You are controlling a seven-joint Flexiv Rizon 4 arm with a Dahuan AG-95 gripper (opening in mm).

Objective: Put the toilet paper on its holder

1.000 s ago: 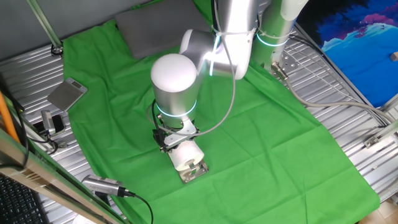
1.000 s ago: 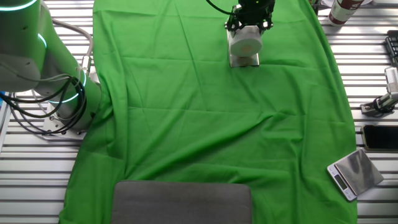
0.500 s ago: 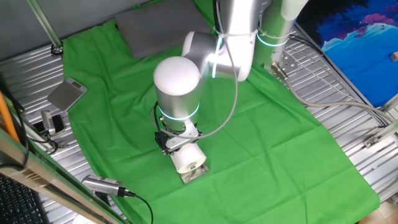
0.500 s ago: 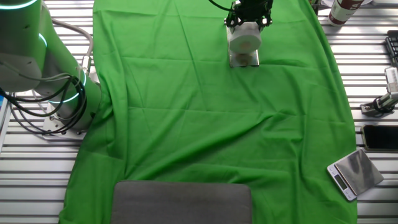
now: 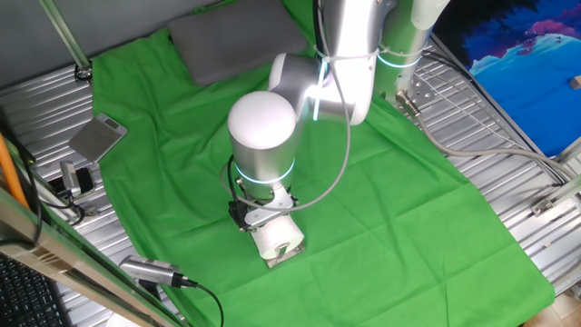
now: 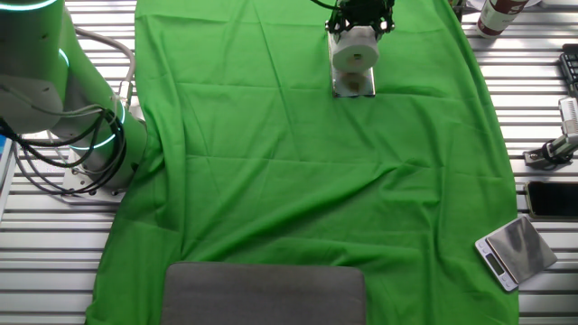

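Toilet paper [image 5: 277, 235] at the near edge of the green cloth [image 5: 381, 191], directly over the holder [image 5: 283, 255], hole end facing out toward the cloth edge. In the other fixed view the toilet paper [image 6: 354, 49] covers most of the holder [image 6: 353, 85]; only the shiny plate's front strip showing.

Pincer [image 5: 257, 212] right behind the roll, clamped on the toilet paper from the look of it: dark fingers hugging the back of the roll in the other fixed view [image 6: 360, 15]. Seating on the bar not visible; bar hidden by the roll. Likely at the slide-on or settle stage, judgement only.

Handling notes:
- Light, soft, squashy. Little force needed; hard squeeze would ovalise the core and jam it on the bar.
- Paper surface grippy, slip unlikely. Loose outer sheet could unwind or snag.
- Best hold: across the outer wall near the back end, keeping the hole end free for the bar. Matches the current hold.
- Holder small and light-looking on loose cloth; likely to skid or tip if pushed sideways. Push along the bar axis only.

Containers: none holding anything. Grey pad [image 5: 238, 36] at the far cloth edge bare on top. Small scale [image 6: 515, 248] on the worktop [image 6: 528, 108] off the cloth, nothing on it.
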